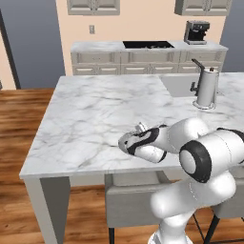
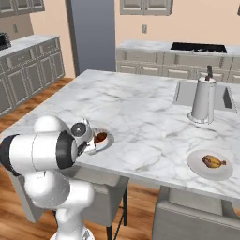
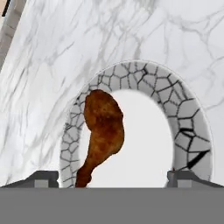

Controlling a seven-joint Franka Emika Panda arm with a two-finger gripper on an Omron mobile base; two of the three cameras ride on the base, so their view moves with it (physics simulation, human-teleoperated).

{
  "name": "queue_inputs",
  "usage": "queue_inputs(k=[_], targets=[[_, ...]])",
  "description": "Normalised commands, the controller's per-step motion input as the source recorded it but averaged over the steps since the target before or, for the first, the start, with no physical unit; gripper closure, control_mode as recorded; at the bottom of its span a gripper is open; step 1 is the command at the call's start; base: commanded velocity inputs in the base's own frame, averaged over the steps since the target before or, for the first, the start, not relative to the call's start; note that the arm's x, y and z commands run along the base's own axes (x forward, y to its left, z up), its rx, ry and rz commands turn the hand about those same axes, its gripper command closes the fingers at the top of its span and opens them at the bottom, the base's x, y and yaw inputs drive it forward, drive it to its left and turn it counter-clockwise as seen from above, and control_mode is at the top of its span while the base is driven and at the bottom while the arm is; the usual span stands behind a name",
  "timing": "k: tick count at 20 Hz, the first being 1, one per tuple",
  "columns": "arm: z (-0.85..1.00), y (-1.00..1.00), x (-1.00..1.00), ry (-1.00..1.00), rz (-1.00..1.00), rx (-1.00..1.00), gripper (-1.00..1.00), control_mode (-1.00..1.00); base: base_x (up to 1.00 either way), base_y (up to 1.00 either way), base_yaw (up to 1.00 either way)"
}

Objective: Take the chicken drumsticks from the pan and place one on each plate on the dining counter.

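Observation:
My gripper (image 3: 117, 179) hangs open just over a grey plate (image 3: 192, 127) with a crackled rim, near the front edge of the dining counter (image 2: 140, 108). One brown chicken drumstick (image 3: 103, 131) lies on the plate's left side, thin end toward me, between the spread fingertips (image 3: 46, 178) and free of them. From the right base view the gripper (image 2: 91, 137) sits beside that plate (image 2: 107, 142). A second plate (image 2: 199, 168) further right carries another drumstick (image 2: 213, 162). The pan is out of view.
A tall paper towel holder (image 2: 204, 101) stands by the sink (image 2: 226, 98) on the island's far right. Grey chairs (image 1: 131, 202) are tucked under the front edge. A black cooktop (image 1: 147, 45) and a coffee machine (image 1: 196, 32) sit on the back counter.

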Motion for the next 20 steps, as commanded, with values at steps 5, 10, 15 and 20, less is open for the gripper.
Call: queue_inputs(k=[5, 10, 15, 20], targets=[[1.00, -0.03, -0.49, -0.15, 0.08, 0.00, -1.00, -1.00, 0.00, 0.00, 0.00], [1.00, -0.13, -0.06, -0.17, 0.20, 0.01, -1.00, -1.00, 0.00, 0.00, 0.00], [1.00, -0.49, -0.26, -0.13, 0.28, -0.24, -1.00, -1.00, 0.00, 0.00, 0.00], [1.00, -0.89, -0.79, -0.27, 0.31, -0.38, -1.00, -1.00, 0.00, 0.00, 0.00]])
